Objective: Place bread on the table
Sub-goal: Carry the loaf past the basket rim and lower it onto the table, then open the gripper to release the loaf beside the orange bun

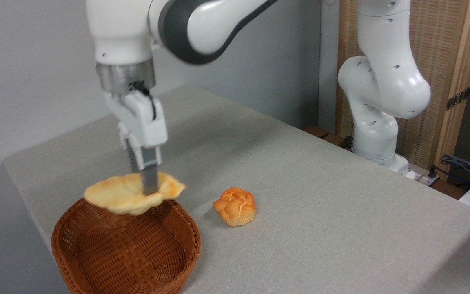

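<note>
One robot arm (186,28) is reaching down from the upper left, and its gripper (147,188) is clenching the bread (116,198) near the middle of the loaf. The bread is hanging in the air, lying almost flat, just above the far rim of the basket (125,249). Its browned tip is pointing to the right, past the rim and over the table (320,196). Whether the bread is touching the rim or not, I cannot tell from where I am standing. The basket is sitting at the near left corner of the table. To the right of it, a small round bun (235,206) is resting on the grey cloth, apart from the basket and the bread.
</note>
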Tool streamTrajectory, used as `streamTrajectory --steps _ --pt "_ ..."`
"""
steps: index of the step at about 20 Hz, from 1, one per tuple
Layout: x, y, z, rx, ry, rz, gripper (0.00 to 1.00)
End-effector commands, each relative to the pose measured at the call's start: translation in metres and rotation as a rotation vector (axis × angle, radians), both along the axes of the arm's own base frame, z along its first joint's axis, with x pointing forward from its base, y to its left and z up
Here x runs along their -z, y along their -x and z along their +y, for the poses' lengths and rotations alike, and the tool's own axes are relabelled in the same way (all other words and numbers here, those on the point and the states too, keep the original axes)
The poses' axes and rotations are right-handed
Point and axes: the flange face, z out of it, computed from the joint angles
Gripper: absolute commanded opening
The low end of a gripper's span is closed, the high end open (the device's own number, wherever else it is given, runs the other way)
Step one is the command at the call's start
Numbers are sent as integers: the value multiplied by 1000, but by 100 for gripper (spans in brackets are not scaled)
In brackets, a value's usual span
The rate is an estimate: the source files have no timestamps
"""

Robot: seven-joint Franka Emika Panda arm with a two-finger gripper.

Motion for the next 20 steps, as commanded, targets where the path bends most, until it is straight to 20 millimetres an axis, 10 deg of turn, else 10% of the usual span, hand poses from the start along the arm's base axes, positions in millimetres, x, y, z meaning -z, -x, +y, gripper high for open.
streamTrajectory --steps 1,9,13,20 --pt "-26 37 23 -33 5 119 24" --pt "-4 75 11 -11 23 332 33" --pt "10 76 -3 17 11 362 87" --pt "31 73 -21 47 -14 400 100"
